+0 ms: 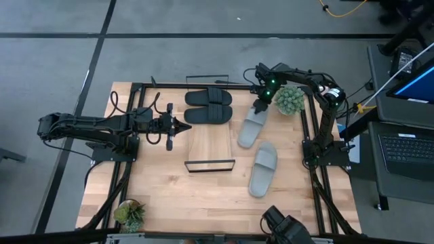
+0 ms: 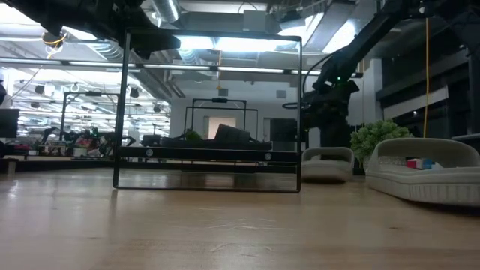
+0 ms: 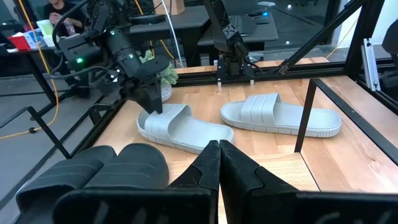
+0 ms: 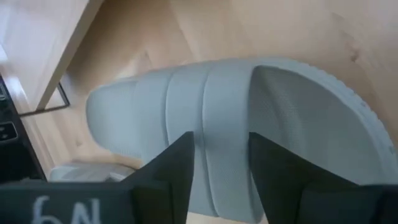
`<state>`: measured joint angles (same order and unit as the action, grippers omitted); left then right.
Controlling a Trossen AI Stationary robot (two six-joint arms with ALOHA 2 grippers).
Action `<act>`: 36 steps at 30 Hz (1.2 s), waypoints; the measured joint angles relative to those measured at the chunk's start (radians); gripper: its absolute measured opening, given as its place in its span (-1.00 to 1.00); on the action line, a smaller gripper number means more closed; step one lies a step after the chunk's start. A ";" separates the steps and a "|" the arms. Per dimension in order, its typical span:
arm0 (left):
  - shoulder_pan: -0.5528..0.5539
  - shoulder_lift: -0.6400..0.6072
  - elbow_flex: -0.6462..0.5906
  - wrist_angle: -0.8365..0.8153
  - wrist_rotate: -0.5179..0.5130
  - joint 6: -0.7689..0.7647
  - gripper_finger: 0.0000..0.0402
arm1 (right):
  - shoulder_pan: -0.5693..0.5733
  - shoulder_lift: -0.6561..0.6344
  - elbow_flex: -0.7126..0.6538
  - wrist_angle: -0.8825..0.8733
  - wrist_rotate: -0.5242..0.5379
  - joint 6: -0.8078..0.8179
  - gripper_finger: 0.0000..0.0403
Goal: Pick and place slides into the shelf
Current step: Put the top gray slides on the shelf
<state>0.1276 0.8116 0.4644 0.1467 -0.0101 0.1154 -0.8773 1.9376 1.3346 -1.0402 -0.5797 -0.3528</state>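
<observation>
The right claw (image 1: 260, 107) hangs with fingers spread over the strap of a grey slide (image 1: 251, 127), not yet gripping. A potted plant (image 1: 289, 99) sits just beside it. Two black slides (image 1: 209, 106) lie on the shelf (image 1: 209, 141) nearby. The left claw (image 1: 184, 126), clenched empty, waits over the shelf's edge. Another grey slide (image 1: 262, 168) rests on the worktop (image 1: 169, 193).

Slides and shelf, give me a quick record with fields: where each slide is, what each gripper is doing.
black slides: both side by side on the far end of the shelf
grey slide at right gripper: on the table beside the shelf, strap between the jaws
other grey slide: flat on the table, nearer the front, untouched
right gripper: open, lowered astride the grey slide's strap
left gripper: shut, empty, hovering at the shelf's left edge
</observation>
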 joint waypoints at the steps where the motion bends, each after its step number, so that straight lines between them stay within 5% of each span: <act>1: 0.000 0.000 0.000 0.000 0.000 0.000 -1.00 | 0.001 0.000 0.000 -0.006 0.000 -0.007 -0.27; 10: 0.000 0.000 0.000 0.000 0.000 0.003 -1.00 | 0.021 0.000 0.000 -0.021 0.000 -0.048 -0.48; 16: 0.000 0.000 0.000 0.000 0.000 0.028 -1.00 | 0.022 -0.001 0.000 -0.060 -0.002 -0.048 -0.92; 36: 0.000 0.000 0.000 0.000 0.000 0.027 -1.00 | 0.022 -0.002 0.120 -0.152 0.031 -0.016 -0.99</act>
<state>0.1276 0.8113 0.4644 0.1467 -0.0101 0.1421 -0.8555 1.9355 1.4547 -1.1922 -0.5488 -0.3688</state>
